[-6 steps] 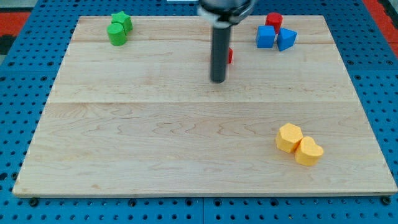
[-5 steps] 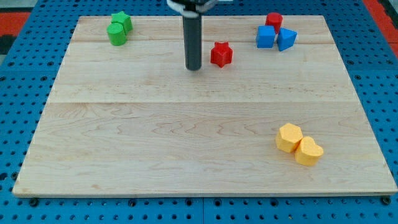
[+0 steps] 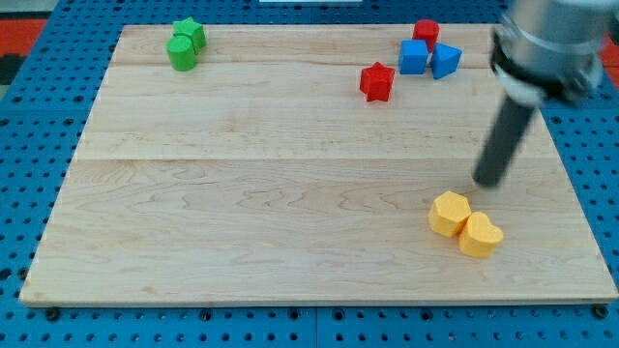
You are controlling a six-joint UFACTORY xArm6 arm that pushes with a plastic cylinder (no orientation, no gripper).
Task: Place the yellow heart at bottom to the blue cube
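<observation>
The yellow heart (image 3: 481, 235) lies near the view's bottom right, touching a yellow hexagonal block (image 3: 450, 214) on its left. The blue cube (image 3: 414, 57) sits near the view's top right, with a blue triangular block (image 3: 445, 60) touching its right side and a red cylinder (image 3: 427, 32) just above it. My tip (image 3: 488, 182) is down on the board, just above and to the right of the yellow pair, far below the blue cube.
A red star (image 3: 377, 81) lies left of the blue cube. A green star (image 3: 191, 34) and a green cylinder (image 3: 181, 52) sit together at the view's top left. The wooden board (image 3: 290, 193) lies on a blue pegboard.
My tip has swept from the board's upper middle to the right side, ending just above the yellow blocks. The red star has shifted right, closer to the blue cube.
</observation>
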